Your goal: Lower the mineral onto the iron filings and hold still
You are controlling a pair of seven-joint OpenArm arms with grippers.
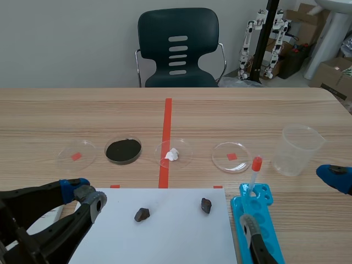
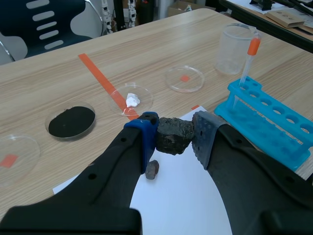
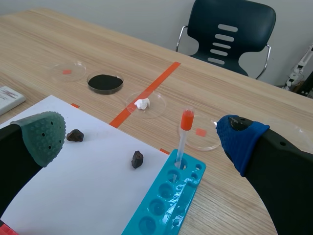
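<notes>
My left gripper (image 2: 175, 140) is shut on a dark, rough mineral (image 2: 173, 133), held above the white paper (image 2: 186, 196). In the scene view this gripper (image 1: 83, 193) hovers over the paper's far left corner, and its fingers hide the mineral. The iron filings are a black layer in a petri dish (image 1: 123, 150) (image 2: 72, 121) (image 3: 105, 82), ahead of the gripper and a little to the right in the scene view. Two more dark stones (image 1: 142, 214) (image 1: 206, 205) lie on the paper. My right gripper (image 1: 291, 201) (image 3: 142, 134) stands open and holds nothing, well above the table by the blue rack.
A blue tube rack (image 1: 258, 220) holds a tube with an orange cap (image 1: 254, 173). A petri dish with white bits (image 1: 173, 154) sits on the red tape line, with two more clear dishes (image 1: 77, 155) (image 1: 231, 157) in the row. A clear beaker (image 1: 298, 149) stands at the right, a chair (image 1: 177, 49) behind the table.
</notes>
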